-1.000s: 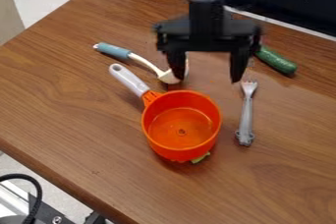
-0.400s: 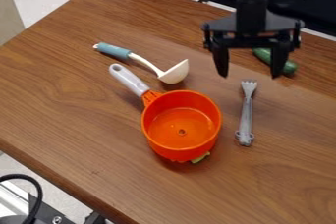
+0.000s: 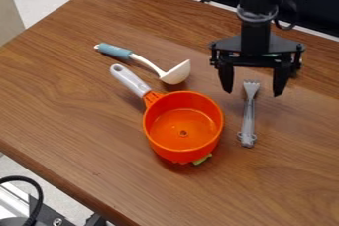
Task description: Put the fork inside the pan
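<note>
Brown table (image 3: 86, 121) with pan (image 3: 182, 143), ladle (image 3: 176, 74), fork (image 3: 248, 116).

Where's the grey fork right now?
Camera view: the grey fork lies on the brown wooden table, just right of the round orange pan in the picture, tines toward the open black tool.

On the surface (image 3: 92, 126), the pan (image 3: 161, 143) sits left of the fork (image 3: 248, 116), its handle angling back and left. The ladle (image 3: 177, 74) lies behind the pan, its grip end farther left and back. A partly hidden item (image 3: 203, 159) pokes out at the pan's front right. The claw (image 3: 253, 91) hangs at the fork's tined end, 1 fingertip on either side in view.
</note>
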### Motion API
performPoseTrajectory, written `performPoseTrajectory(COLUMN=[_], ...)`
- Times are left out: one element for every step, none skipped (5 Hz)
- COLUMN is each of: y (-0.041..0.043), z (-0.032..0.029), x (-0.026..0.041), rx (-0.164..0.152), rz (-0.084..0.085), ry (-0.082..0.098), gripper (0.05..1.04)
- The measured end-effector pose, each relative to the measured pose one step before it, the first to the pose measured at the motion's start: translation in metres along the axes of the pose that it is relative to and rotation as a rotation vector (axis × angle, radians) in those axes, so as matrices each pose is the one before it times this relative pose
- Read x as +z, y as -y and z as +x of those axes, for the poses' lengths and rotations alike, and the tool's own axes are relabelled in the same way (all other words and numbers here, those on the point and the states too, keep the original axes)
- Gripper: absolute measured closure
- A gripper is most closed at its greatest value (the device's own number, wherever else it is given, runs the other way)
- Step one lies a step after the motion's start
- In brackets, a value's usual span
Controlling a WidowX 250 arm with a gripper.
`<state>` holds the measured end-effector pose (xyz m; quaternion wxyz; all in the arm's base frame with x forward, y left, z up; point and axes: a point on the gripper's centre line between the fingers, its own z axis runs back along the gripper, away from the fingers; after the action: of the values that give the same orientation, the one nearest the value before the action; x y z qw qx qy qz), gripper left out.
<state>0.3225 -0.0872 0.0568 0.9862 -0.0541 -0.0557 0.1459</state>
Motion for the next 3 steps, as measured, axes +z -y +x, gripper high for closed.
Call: performPoseTrajectory(y=[-0.00176, 0.00196, 0.00225], z=[-0.00672, -0.0077, -0.00498], x=[-0.00882, -0.00701, -0.00386], rx=[-0.016, -0.0294, -0.0071], rz=[-0.0126, -0.0024, 0.0083], ry=[-0.0029, 0.0041, 0.0076], gripper=[0.082, 0.083, 0.134])
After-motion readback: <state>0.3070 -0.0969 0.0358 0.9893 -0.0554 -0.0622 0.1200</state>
